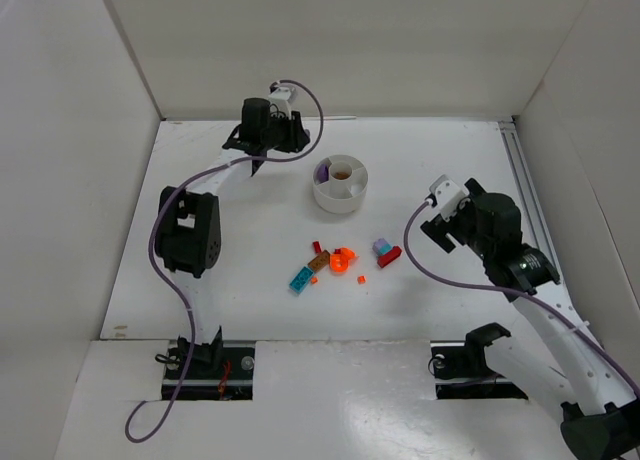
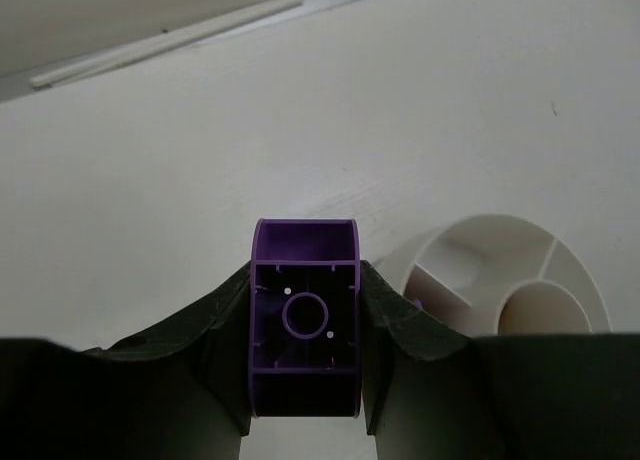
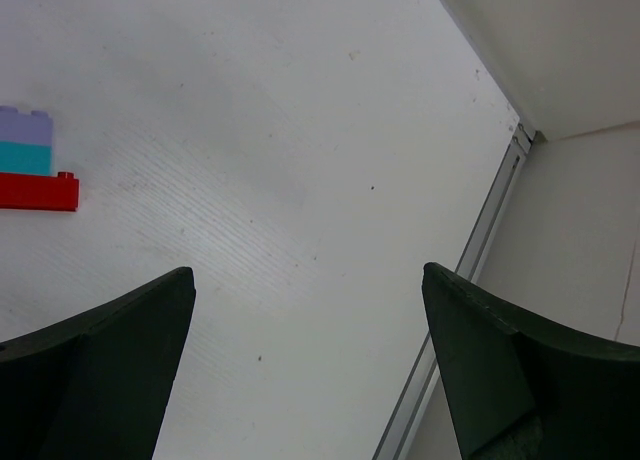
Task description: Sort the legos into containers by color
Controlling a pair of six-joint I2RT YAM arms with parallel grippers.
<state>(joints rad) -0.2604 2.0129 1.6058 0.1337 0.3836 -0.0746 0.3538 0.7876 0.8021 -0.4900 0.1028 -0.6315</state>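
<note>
Looking at your dish (image 1: pixel 340 202) first: it sits just right of the left claw (image 2: pixel 305 280), which is clenched on a purple brick (image 2: pixel 305 325). Your right claw (image 3: pixel 305 275) hangs spread wide, gripping nothing, with a small lilac, teal and red cluster (image 3: pixel 28 160) off to its left.

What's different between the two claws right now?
The left gripper is shut on a purple brick; the right gripper is open and empty. The left gripper is left of the white dish, while the right gripper is right of the loose bricks. Both are dark and two-fingered.
</note>
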